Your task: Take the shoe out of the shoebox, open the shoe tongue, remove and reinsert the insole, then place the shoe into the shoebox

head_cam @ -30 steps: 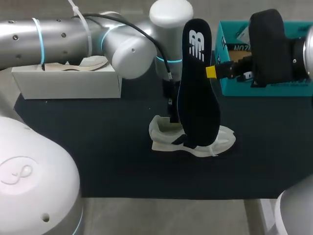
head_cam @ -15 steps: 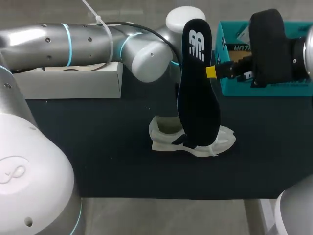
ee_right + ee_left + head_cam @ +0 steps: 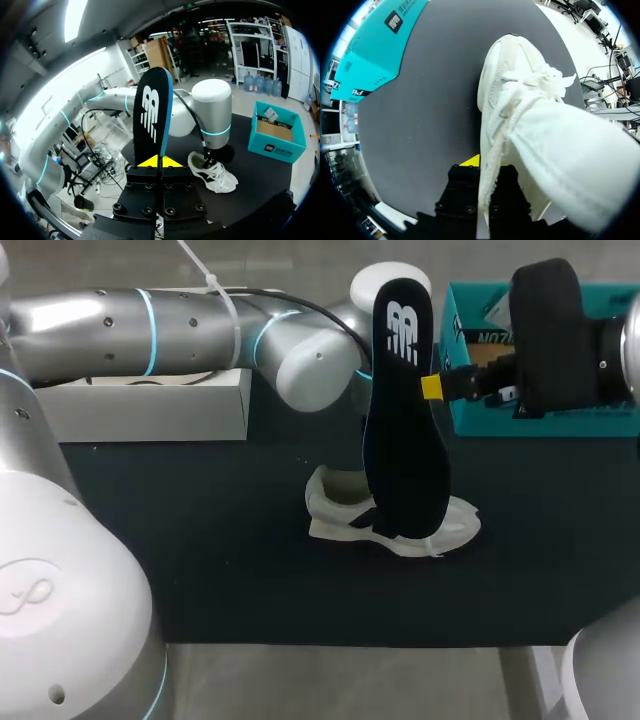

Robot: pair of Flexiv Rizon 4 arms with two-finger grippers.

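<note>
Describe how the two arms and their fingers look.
The left arm is rounded silver tubing with glowing cyan rings, a black cable and a white zip tie. The right arm shows a black wrist cover. Left fingers and right fingers are black with yellow tips.

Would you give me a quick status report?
Right end effector shut on insole, held upright. Left end effector shut on shoe, on table. No obstruction seen.

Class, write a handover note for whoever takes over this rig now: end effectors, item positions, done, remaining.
Left end effector: shut on the upper edge of the white shoe, which lies on the black mat.
Right end effector: shut on the dark insole, held upright in the air.
Teal shoebox: open, rear right.
Done: shoe out, insole removed.
Remaining: reinsert insole, return shoe to shoebox.
</note>
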